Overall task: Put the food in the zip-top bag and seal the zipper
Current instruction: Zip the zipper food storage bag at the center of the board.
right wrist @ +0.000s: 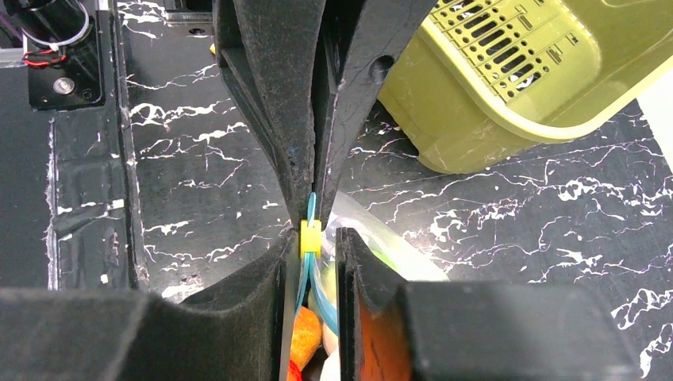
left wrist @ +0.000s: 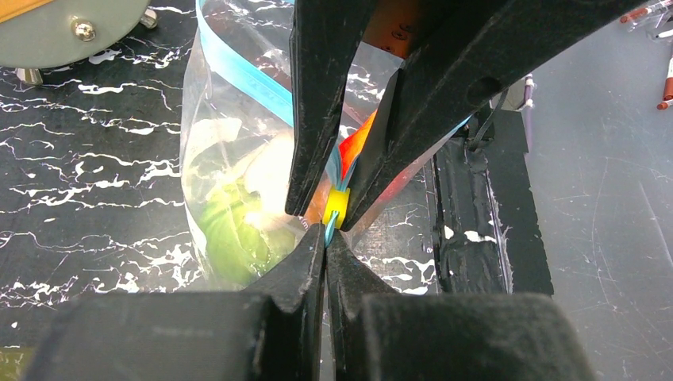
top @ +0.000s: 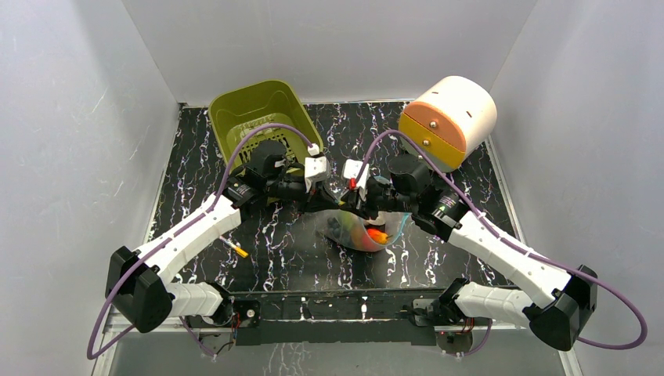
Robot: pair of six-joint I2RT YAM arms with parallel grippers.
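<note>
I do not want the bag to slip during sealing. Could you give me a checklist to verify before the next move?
1. Food in the bag: ok, cabbage and orange fruit show through it.
2. Left gripper shut on the zipper end: ok.
3. Right gripper closed on the yellow slider: not ok, its jaws stand apart around it.
4. Slider lined up between the right jaws: ok.
5. Zipper sealed along its whole length: cannot tell.

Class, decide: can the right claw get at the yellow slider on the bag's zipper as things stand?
Probably yes: the right claw flanks the yellow slider, nothing between them; the left claw pinches the zipper just beyond.
</note>
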